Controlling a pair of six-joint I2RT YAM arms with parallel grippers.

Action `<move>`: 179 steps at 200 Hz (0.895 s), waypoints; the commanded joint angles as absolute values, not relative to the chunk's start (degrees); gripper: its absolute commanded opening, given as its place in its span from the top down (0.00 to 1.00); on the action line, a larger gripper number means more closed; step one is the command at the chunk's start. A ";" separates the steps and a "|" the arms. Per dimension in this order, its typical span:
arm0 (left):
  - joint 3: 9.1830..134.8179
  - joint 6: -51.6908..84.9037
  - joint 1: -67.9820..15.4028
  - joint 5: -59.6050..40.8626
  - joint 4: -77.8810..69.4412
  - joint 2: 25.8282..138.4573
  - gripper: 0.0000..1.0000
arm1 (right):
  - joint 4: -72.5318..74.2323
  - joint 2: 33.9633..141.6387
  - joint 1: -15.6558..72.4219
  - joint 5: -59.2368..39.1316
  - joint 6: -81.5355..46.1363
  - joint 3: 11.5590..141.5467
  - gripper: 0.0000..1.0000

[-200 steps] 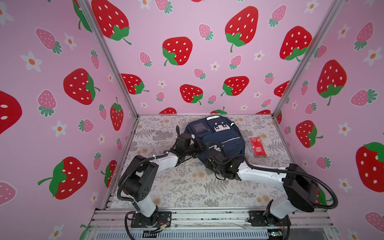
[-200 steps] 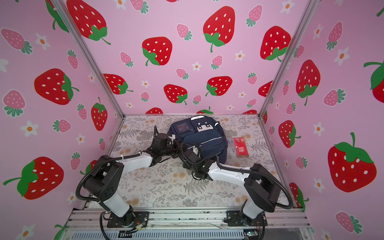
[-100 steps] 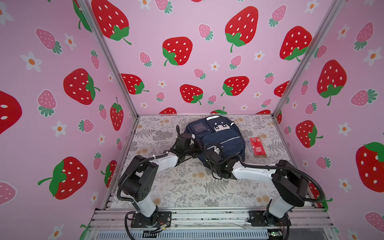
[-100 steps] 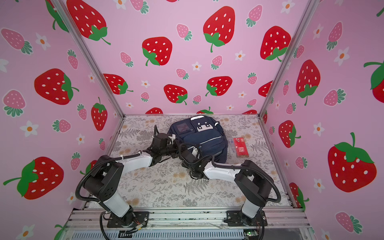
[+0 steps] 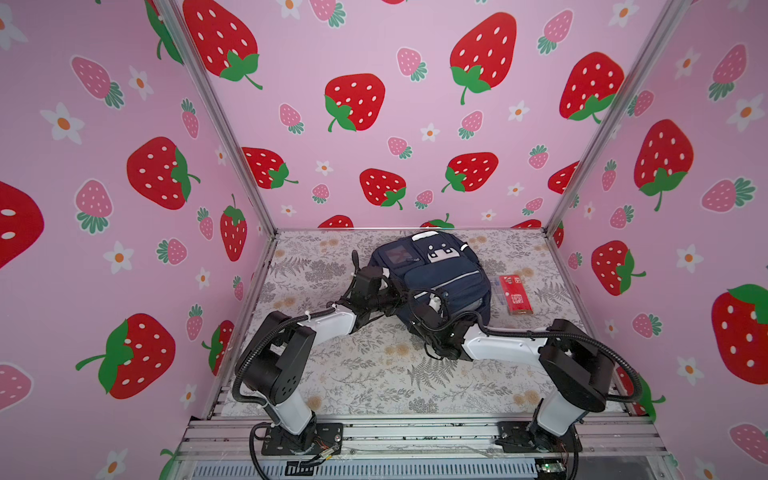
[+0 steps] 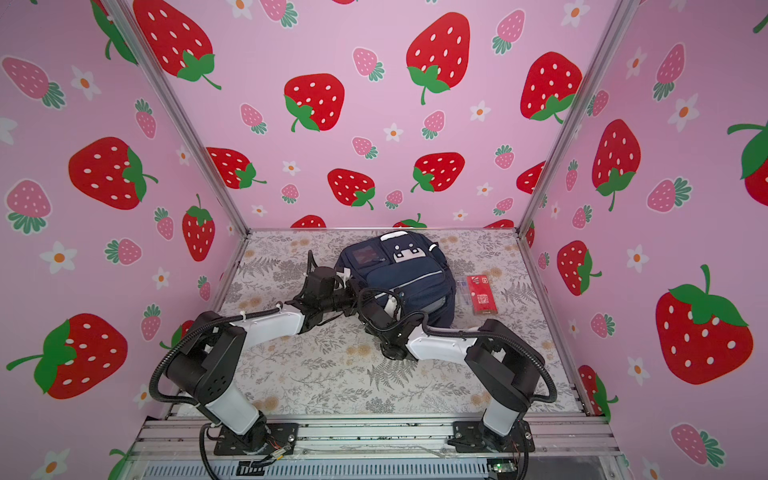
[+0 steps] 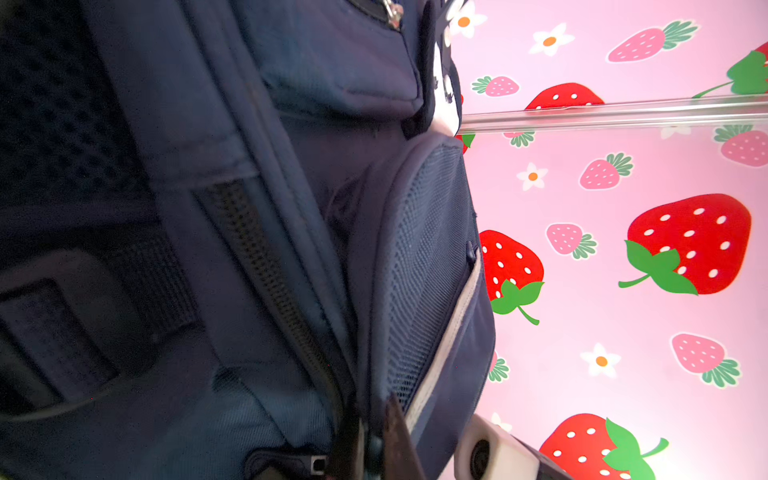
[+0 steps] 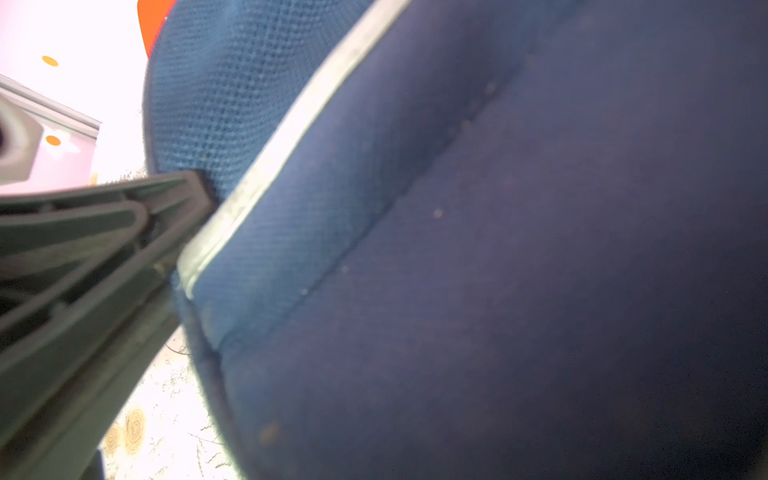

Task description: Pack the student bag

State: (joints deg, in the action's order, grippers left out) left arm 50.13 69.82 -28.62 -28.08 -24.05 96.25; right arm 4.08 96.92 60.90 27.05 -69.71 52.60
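Observation:
The student bag [image 5: 440,272] [image 6: 405,274], navy with white stripes and a white patch, lies flat at the back middle of the table. My left gripper [image 5: 395,293] [image 6: 352,291] is at its near left edge. In the left wrist view this gripper [image 7: 374,446] is shut on the bag's fabric [image 7: 291,208] beside the zip. My right gripper [image 5: 429,300] [image 6: 384,301] presses against the same edge, just right of the left one. Navy bag fabric [image 8: 498,291] fills most of the right wrist view and a dark finger shows at the left, its tip at the bag's edge, but what lies between the fingertips does not show.
A flat red pack [image 5: 515,294] [image 6: 481,293] lies on the floral table cover [image 5: 374,374] just right of the bag. Pink strawberry walls [image 5: 374,124] close in three sides. Both forearms lie low across the near half of the table.
My right gripper has slid left along the bag's near edge and closed against it. The left gripper and the bag have stayed in place.

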 commanded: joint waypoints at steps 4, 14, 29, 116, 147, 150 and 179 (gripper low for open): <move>50.46 68.63 -29.35 -30.13 -25.66 94.06 1.00 | 5.71 93.27 60.50 27.41 -69.26 49.89 1.00; 50.84 67.49 -29.27 -29.25 -24.10 94.08 1.00 | 5.45 91.24 60.88 26.36 -69.17 48.57 1.00; 51.80 65.42 -29.08 -27.76 -21.09 94.09 1.00 | 4.08 87.71 61.42 24.89 -69.43 46.59 1.00; 54.31 56.85 -28.15 -18.38 -6.50 91.29 1.00 | -4.53 74.61 61.61 19.11 -70.09 37.36 1.00; 54.60 55.37 -27.21 -14.51 -1.37 90.07 1.00 | -8.00 71.19 61.23 19.19 -68.41 35.89 1.00; 54.68 55.15 -27.16 -14.17 -0.69 90.02 1.00 | -8.53 70.91 61.06 19.23 -68.21 35.91 1.00; 55.62 53.17 -26.24 -11.40 4.60 89.07 1.00 | -10.89 68.83 58.13 19.45 -65.10 35.22 1.00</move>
State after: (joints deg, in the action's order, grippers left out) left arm 53.04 56.93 -28.69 -20.82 -2.31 90.76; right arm -4.64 70.85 60.69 16.99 -67.37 36.60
